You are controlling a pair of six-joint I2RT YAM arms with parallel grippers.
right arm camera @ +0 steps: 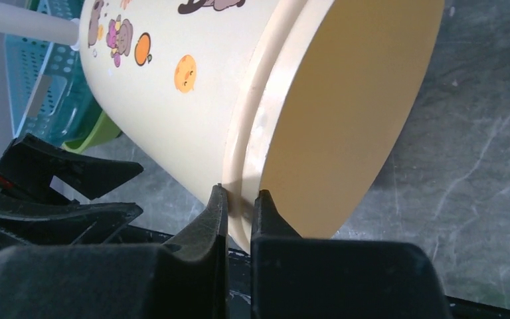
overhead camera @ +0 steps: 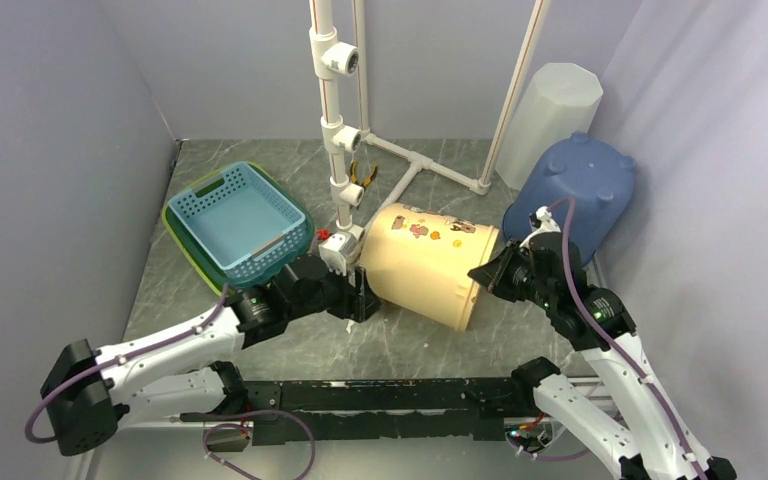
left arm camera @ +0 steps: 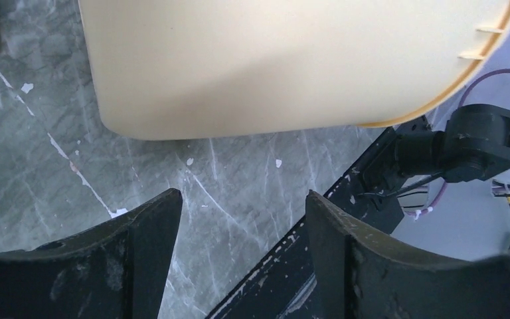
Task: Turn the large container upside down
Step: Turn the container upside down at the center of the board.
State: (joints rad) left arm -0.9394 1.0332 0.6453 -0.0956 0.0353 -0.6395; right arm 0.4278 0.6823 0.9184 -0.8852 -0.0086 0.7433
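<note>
The large container is a cream bucket with cartoon stickers, lying on its side on the grey marble table. Its open mouth faces right, toward my right arm. My right gripper is shut on the container's rim. In the right wrist view one finger sits outside the rim and the other inside, at the gripper. My left gripper stands open beside the container's closed end. In the left wrist view the gripper has only table between its fingers, and the container lies just beyond the tips.
A blue perforated basket nested in a green one sits at the left. A white pipe frame stands just behind the container. An upturned blue tub and a tall translucent bin stand at the right. A black rail runs along the front.
</note>
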